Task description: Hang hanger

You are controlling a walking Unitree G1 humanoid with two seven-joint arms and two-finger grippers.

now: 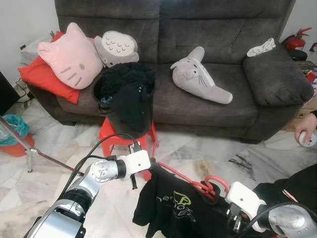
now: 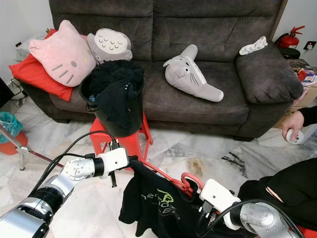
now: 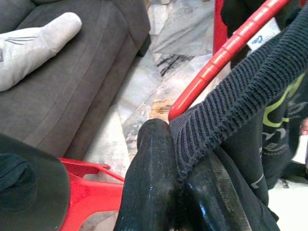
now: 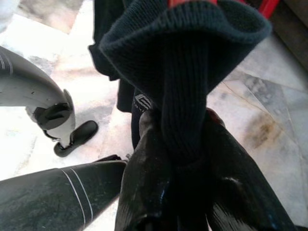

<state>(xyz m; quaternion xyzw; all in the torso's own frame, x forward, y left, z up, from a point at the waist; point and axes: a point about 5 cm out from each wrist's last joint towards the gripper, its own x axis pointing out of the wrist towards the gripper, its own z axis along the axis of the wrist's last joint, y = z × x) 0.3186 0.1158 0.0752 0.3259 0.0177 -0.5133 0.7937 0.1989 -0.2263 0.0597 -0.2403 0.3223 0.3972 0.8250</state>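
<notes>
My left gripper (image 3: 178, 187) pinches the black shirt's (image 1: 173, 206) ribbed collar on the red hanger (image 1: 190, 183); my right gripper (image 4: 185, 159) clamps another fold; marble floor (image 1: 208, 148) lies open before the sofa (image 1: 198, 99).

Sofa and floor before us

We see cushions (image 1: 74, 54) on the grey sofa (image 1: 208, 106); a red stool (image 1: 111, 136) stands on the marble floor (image 1: 198, 151).

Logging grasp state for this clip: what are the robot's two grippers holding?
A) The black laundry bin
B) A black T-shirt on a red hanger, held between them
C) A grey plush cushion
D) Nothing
B: the left gripper pinches the ribbed collar of the black T-shirt beside the red hanger, and the right gripper clamps the same fabric.
</notes>
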